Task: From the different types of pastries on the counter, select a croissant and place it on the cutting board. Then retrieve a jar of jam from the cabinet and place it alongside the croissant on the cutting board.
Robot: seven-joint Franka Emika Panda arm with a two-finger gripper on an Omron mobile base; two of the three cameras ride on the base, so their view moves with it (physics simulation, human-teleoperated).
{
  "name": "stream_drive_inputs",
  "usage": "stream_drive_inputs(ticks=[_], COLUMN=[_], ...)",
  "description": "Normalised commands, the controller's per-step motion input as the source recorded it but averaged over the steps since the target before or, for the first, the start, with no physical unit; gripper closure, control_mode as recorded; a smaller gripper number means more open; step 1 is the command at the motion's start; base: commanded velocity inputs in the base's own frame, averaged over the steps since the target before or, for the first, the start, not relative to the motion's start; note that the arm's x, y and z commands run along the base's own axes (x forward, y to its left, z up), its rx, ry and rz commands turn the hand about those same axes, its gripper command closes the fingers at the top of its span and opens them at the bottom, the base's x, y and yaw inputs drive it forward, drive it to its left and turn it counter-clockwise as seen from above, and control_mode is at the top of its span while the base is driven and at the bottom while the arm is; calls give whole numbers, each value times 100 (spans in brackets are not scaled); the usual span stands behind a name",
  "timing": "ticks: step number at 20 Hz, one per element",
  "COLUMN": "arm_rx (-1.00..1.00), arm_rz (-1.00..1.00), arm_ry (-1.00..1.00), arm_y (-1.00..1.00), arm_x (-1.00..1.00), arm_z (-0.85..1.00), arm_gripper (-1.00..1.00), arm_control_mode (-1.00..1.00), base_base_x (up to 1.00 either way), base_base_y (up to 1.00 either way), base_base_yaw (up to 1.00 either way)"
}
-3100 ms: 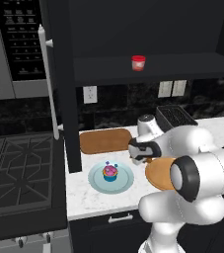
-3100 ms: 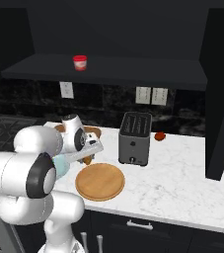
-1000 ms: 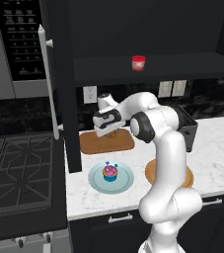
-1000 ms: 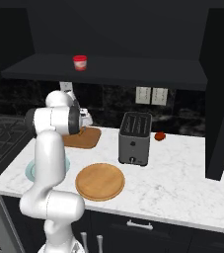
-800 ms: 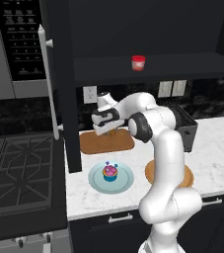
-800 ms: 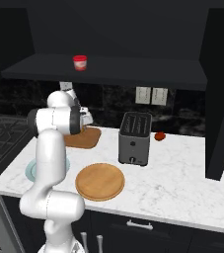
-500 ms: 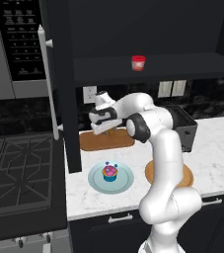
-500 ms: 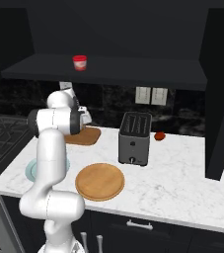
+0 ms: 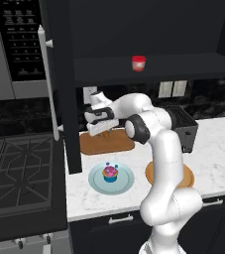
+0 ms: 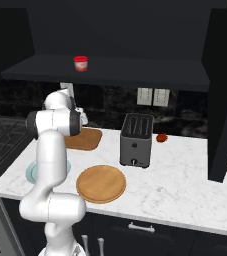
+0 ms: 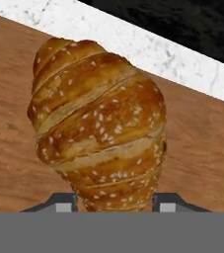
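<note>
The golden-brown croissant (image 11: 98, 128) stands on end between my gripper's (image 11: 114, 205) two finger tips, which are shut on its lower end. Right behind it lies the brown wooden cutting board (image 11: 202, 148). In the left base view my gripper (image 9: 104, 130) holds the croissant (image 9: 105, 133) just above the left part of the cutting board (image 9: 119, 144), near the back wall. The jar of jam (image 9: 139, 63) with a red lid stands on the shelf of the dark cabinet, above and to the right of my hand. The jar of jam (image 10: 80, 63) is also seen from the right.
A pink-frosted cupcake (image 9: 110, 173) sits on a pale blue plate (image 9: 96, 179) in front of the board. A round wooden plate (image 10: 101, 183) and a black toaster (image 10: 136, 139) are to the right. The open cabinet door (image 9: 64, 89) hangs left of my hand. A stove lies far left.
Over three seconds the arm has swung from beside the round wooden plate back and left over the cutting board. In the last second the hand crept a little further left with the croissant.
</note>
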Motion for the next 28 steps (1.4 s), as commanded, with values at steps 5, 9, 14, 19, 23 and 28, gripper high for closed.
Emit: stream_drive_inputs(ticks=[5, 9, 14, 19, 23, 28], arm_rx=[1, 0, 4, 4, 0, 0], arm_rz=[0, -1, -8, -12, -2, -5], arm_ry=[-2, -3, -10, -13, -1, -11], arm_y=[0, 0, -9, -13, 0, -20], arm_x=[-24, -11, -70, -99, -11, -68], arm_z=[21, 47, 49, 14, 0, -2], arm_gripper=[-100, -100, -100, -100, -100, -100], arm_control_mode=[-100, -100, -100, -100, -100, -100], base_base_x=[0, 0, 0, 0, 0, 0], base_base_y=[0, 0, 0, 0, 0, 0], base_base_yaw=[0, 0, 0, 0, 0, 0])
